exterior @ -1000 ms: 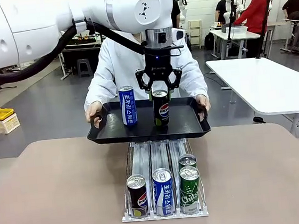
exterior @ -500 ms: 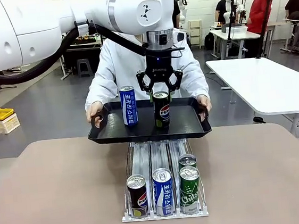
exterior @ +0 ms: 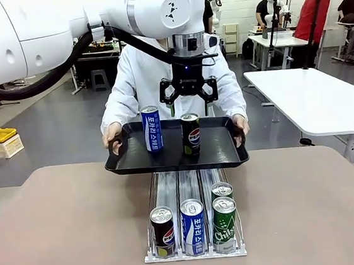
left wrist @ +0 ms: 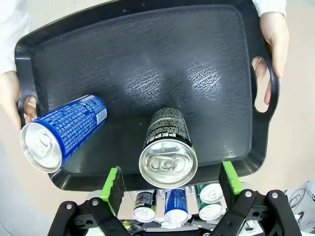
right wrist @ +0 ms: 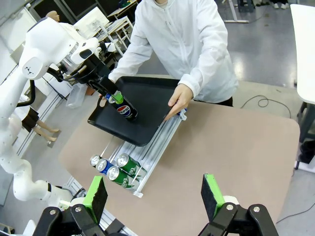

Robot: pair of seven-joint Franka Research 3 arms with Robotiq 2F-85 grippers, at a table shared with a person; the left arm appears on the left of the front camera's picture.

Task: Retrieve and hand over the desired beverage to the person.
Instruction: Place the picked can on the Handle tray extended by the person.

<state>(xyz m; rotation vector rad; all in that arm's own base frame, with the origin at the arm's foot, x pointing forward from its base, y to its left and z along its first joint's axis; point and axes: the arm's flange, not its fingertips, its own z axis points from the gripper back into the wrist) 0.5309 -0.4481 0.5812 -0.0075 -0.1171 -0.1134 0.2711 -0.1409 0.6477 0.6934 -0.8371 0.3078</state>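
You see the left arm (exterior: pixel 58 25), glossy white with a silver wrist ring, a small black emblem and a thick black cable looping beneath. Its black gripper (exterior: pixel 191 107) carries green pads (left wrist: pixel 113 183). The person (exterior: pixel 170 70) wears a white zip-up jacket.

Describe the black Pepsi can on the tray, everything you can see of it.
The black Pepsi can is a slim metal can with a black body, white lettering, the round Pepsi logo and a silver top whose pull tab looks unopened. It stands upright on the black tray, right of the blue can and apart from it. The person's hands hold the tray. The left gripper hangs open just above it, green pads flanking its top without touching.
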